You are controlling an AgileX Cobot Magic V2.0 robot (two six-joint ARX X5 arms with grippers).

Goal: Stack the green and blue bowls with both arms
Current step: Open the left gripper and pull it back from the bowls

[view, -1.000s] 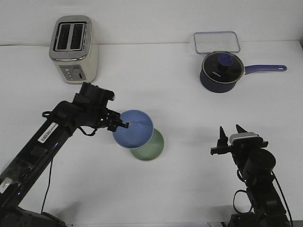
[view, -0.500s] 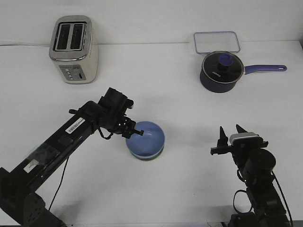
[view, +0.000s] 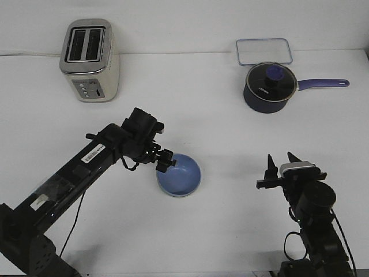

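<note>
Here, near the centre of the frame, a light periwinkle-blue round matte bowl (view: 180, 175) is seen on the white surface (view: 190, 109), with only a thin pale rim visible beneath it, which is judged to be the mint-green bowl (view: 180, 195) now almost wholly covered. The black jointed left arm (view: 86, 164) is stretched in from the lower left, and the left gripper (view: 165, 163) is set at the blue bowl's upper-left rim, with the jaws parted. At the lower right the right arm (view: 311, 213) is parked well apart from the bowls, and the right gripper (view: 279, 161) is pointed upward with its black fingers spread and nothing between them.

The step in hand is judged to be the seating of the blue bowl into the green one, with the stack all but made. The next move is judged to call for the left gripper to be lifted clear without the nested pair being dragged aside.

A cream and chrome two-slot toaster (view: 89, 60) is seen at upper left; a dark blue saucepan with a glass lid and long handle (view: 271, 86) and a clear rectangular container (view: 263, 51) are seen at upper right.
</note>
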